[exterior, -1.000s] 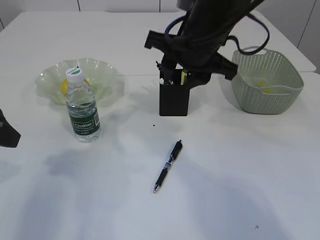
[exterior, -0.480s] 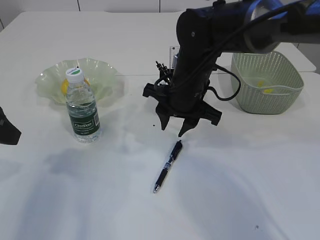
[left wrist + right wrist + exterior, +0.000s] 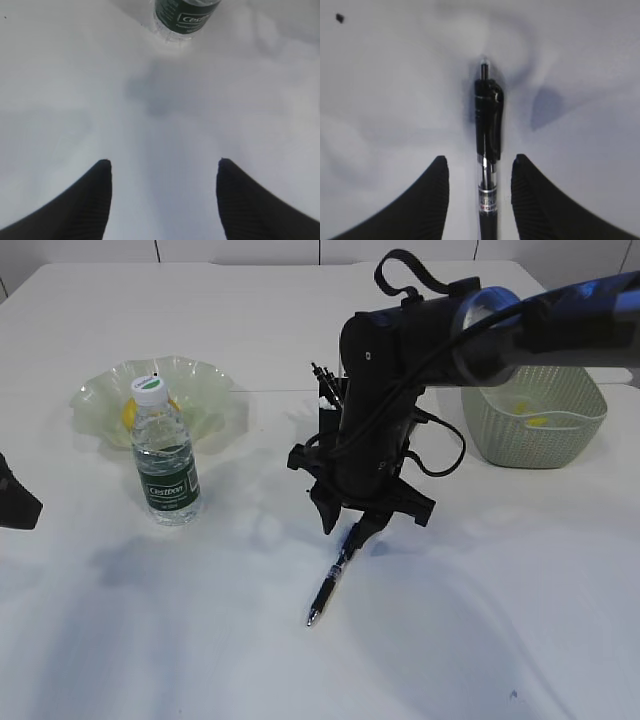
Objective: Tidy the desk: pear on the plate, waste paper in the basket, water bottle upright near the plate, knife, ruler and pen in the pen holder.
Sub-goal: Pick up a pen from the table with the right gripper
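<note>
1. The desk (image 3: 520, 600) is a plain white top that fills the scene.
2. The right arm (image 3: 400, 370) reaches in from the far right and bends down over the middle of the desk.
3. The basket (image 3: 560, 430) stands at the far right, with a yellow wad, the waste paper (image 3: 537, 421), inside it.
4. The plate (image 3: 200, 390) sits at the far left; something yellow lies in it, mostly hidden behind the bottle.
5. The bottle (image 3: 165, 455) stands upright just near of the plate.
6. The pen holder (image 3: 332, 405) is mostly hidden behind the right arm.
7. The right gripper (image 3: 480, 170) hangs low over the pen (image 3: 333, 578), its jaws apart on either side of the barrel, not clamped on it.
8. The left gripper (image 3: 162, 172) hovers over bare desk at the near left, jaws wide apart and empty.
9. The pen lies flat on the desk near the middle, clip end far, tip near.
</note>
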